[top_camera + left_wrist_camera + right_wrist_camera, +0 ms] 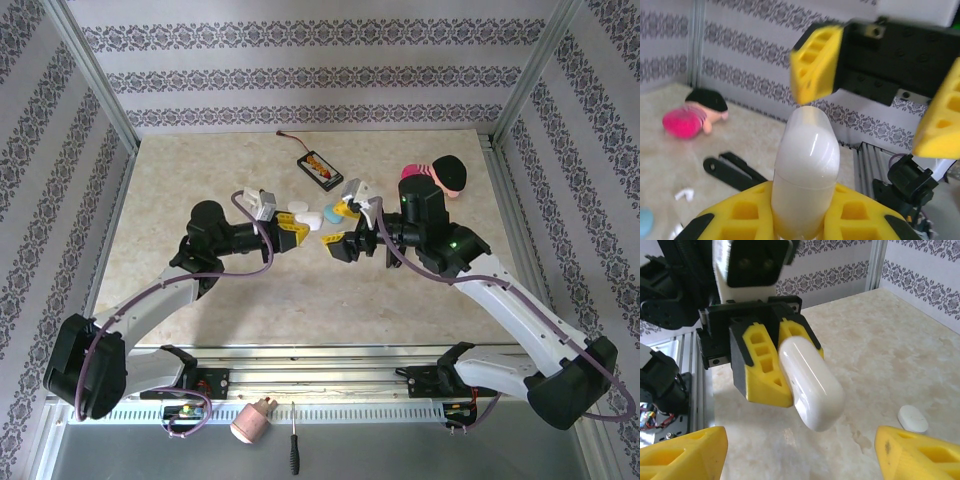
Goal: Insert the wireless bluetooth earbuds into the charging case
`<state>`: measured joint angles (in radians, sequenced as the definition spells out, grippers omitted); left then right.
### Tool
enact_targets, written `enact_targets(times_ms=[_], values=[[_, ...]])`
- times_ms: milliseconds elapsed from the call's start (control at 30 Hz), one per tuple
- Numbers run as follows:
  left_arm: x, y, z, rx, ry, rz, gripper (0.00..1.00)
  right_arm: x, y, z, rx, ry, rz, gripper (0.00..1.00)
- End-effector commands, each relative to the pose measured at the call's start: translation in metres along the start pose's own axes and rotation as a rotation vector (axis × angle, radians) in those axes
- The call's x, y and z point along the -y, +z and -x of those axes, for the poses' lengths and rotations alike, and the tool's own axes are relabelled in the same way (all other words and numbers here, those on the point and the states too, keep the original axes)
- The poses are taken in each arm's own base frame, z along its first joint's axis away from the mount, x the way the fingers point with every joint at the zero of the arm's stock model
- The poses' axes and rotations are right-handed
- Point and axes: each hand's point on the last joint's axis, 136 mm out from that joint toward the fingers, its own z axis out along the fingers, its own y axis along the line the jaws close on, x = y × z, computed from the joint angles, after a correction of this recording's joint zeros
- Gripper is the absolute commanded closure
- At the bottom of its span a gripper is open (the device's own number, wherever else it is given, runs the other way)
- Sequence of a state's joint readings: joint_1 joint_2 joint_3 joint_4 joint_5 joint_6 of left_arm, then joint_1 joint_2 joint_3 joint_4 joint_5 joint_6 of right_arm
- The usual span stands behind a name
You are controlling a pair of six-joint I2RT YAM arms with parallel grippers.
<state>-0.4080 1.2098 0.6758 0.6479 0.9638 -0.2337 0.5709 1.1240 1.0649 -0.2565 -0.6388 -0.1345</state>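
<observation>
The white charging case (812, 385) is pinched between the yellow fingers of the left gripper (800, 215). It is clamped at one end, and the rounded free end pokes out toward the other arm. From the left wrist a thin seam shows around the case's middle. Right in front of it sits the right gripper (336, 229), its yellow fingers spread wide with one on either side of the case's tip, and they're not touching it. As for the earbuds, two tiny white earbuds lie loose on the marbled table (300, 300), off to the side of the held case. A small white oval piece (912, 418) rests flat on the table near the right gripper, and a light-blue piece (328, 213) sits just beside the case where the two grippers meet. Farther back there's a black device with a cable (322, 168), and a pink plush toy with a black cap (440, 175) lies near the far right corner.
</observation>
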Motion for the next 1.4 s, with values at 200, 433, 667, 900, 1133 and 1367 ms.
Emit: enact_targets(times_ms=[200,433,667,900,1133,1367], values=[[0.034,0.008,0.012,0.059,0.223,-0.141,1.00,0.017,0.002,0.022,0.076,0.119,0.006,0.24],[0.041,0.007,-0.004,0.032,0.305,-0.162,1.00,0.035,-0.002,0.032,0.130,0.221,0.003,0.27],[0.030,0.007,-0.019,0.019,0.388,-0.101,1.00,0.041,-0.004,0.040,0.154,0.252,0.006,0.25],[-0.007,0.002,-0.040,0.012,0.463,0.113,1.00,0.052,-0.024,0.045,0.216,0.349,-0.042,0.11],[-0.017,-0.005,-0.058,0.029,0.493,0.183,1.00,0.132,-0.039,-0.022,0.165,0.673,-0.365,0.16],[-0.020,-0.011,-0.073,0.045,0.486,0.208,1.00,0.170,-0.025,-0.108,-0.068,0.951,-0.509,0.23]])
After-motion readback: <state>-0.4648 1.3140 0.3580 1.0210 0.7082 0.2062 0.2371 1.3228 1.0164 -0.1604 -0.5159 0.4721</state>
